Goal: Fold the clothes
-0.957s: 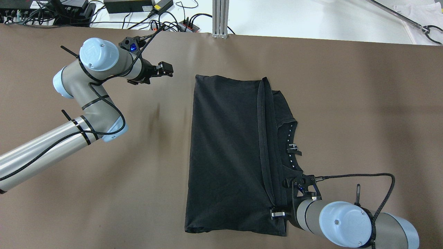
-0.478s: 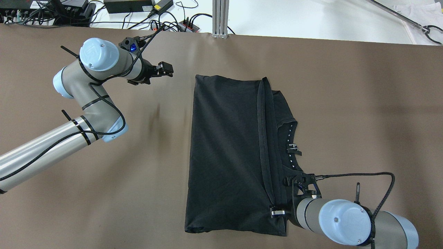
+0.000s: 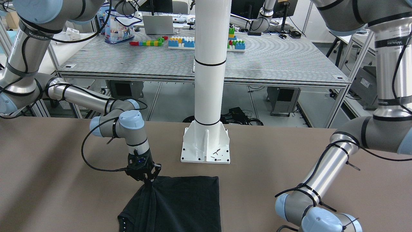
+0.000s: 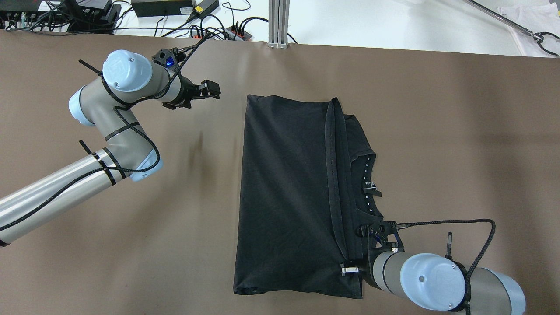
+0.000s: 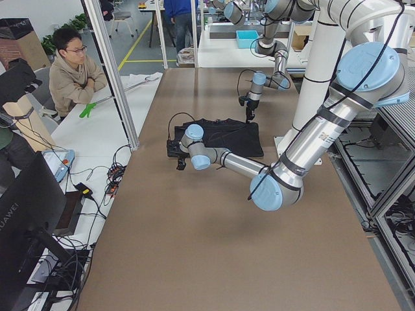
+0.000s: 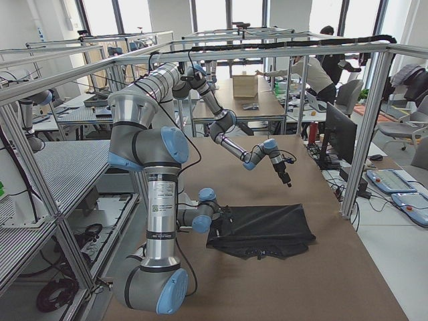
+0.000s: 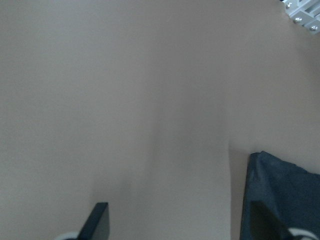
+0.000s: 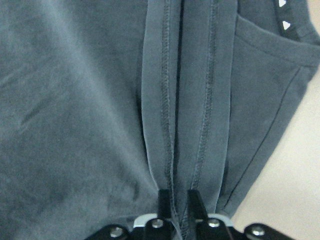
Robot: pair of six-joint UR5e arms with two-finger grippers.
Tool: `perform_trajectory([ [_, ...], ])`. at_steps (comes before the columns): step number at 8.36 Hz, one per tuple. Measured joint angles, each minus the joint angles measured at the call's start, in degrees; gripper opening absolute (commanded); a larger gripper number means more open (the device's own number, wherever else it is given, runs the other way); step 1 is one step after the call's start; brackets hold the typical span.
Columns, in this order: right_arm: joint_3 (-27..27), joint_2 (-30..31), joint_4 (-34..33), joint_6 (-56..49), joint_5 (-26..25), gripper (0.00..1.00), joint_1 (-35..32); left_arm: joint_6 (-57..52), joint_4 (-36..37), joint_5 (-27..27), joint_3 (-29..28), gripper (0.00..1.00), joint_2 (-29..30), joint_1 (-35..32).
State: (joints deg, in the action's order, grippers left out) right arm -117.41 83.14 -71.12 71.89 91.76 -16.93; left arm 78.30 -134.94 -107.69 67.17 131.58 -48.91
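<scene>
The black garment (image 4: 284,188) lies folded on the brown table, with a stitched hem (image 8: 190,125) running along its right side and the collar showing beyond that. It also shows in the front view (image 3: 183,203). My right gripper (image 4: 350,269) is closing on the hem at the garment's near right corner; the right wrist view shows the fingertips (image 8: 179,200) on either side of the hem. My left gripper (image 4: 212,89) is open and empty above bare table, left of the garment's far left corner (image 7: 280,200). Its fingers (image 7: 100,222) stand wide apart.
The white pillar's base plate (image 3: 206,145) stands on the table's robot side of the garment. Cables and power bricks (image 4: 175,17) and an aluminium post (image 4: 278,22) lie beyond the far edge. An operator (image 5: 71,65) sits off the table's far side.
My left arm has shifted slightly, carrying its open gripper a little right. My right gripper is closing on the hem; its arm has moved a touch to the left.
</scene>
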Motion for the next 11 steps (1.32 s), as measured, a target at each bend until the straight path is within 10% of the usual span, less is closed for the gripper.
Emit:
perform_trajectory([
  [4, -2.7, 2.8, 0.0, 0.3, 1.9, 0.01, -0.7, 0.3, 0.0, 0.1, 0.0, 1.0, 0.0, 0.1],
  [6, -3.4, 5.0, 0.1, 5.3, 2.3, 0.46, -0.1, 1.2, -0.1, 0.1, 0.2, 1.0, 0.0, 0.1],
  [7, -3.0, 3.6, -0.2, 6.8, 2.5, 0.54, 0.2, 1.5, -0.1, 0.1, 0.3, 1.0, 0.0, 0.1],
  [11, -0.8, -0.5, -0.6, 8.0, 2.5, 0.51, 0.2, 1.8, 0.0, 0.1, 0.3, 1.0, 0.1, 0.5],
])
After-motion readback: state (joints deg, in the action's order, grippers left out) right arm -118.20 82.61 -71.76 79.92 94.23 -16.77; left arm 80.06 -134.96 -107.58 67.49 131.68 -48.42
